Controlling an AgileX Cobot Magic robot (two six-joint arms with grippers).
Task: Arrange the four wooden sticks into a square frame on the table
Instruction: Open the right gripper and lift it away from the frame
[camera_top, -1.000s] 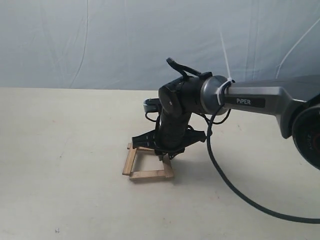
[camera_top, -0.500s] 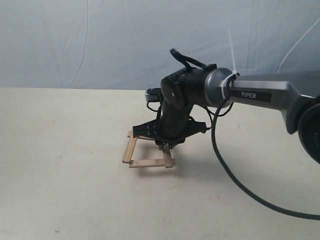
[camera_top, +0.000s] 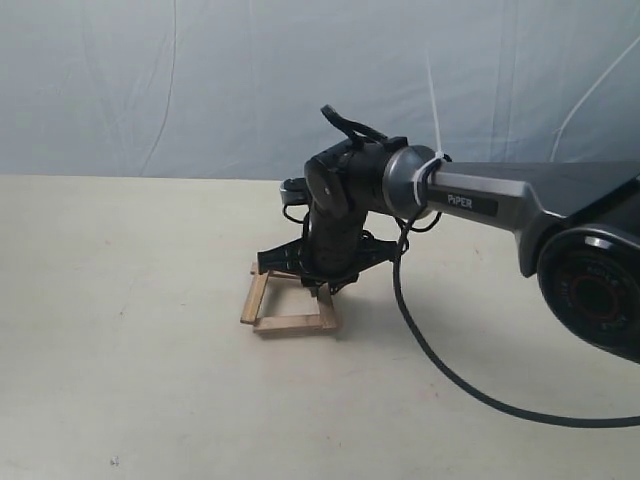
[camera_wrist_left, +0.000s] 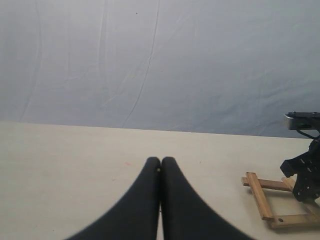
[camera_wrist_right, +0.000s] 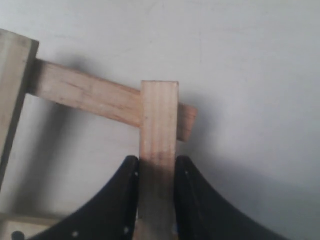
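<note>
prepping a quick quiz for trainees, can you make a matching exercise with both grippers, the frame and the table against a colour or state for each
Things:
1. left gripper
2. right gripper
3. square frame
4. table

States:
a. pale beige
b. shut on a wooden stick
c. shut, holding nothing
d. light brown, open in the middle

Pairs: 1-c, 2-b, 3-d, 4-a

"piper" in white letters on the right arm (camera_top: 490, 200).

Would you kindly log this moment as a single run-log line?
right claw: shut on wooden stick, end overlapping adjoining stick | left claw: shut, empty | square frame: on table
</note>
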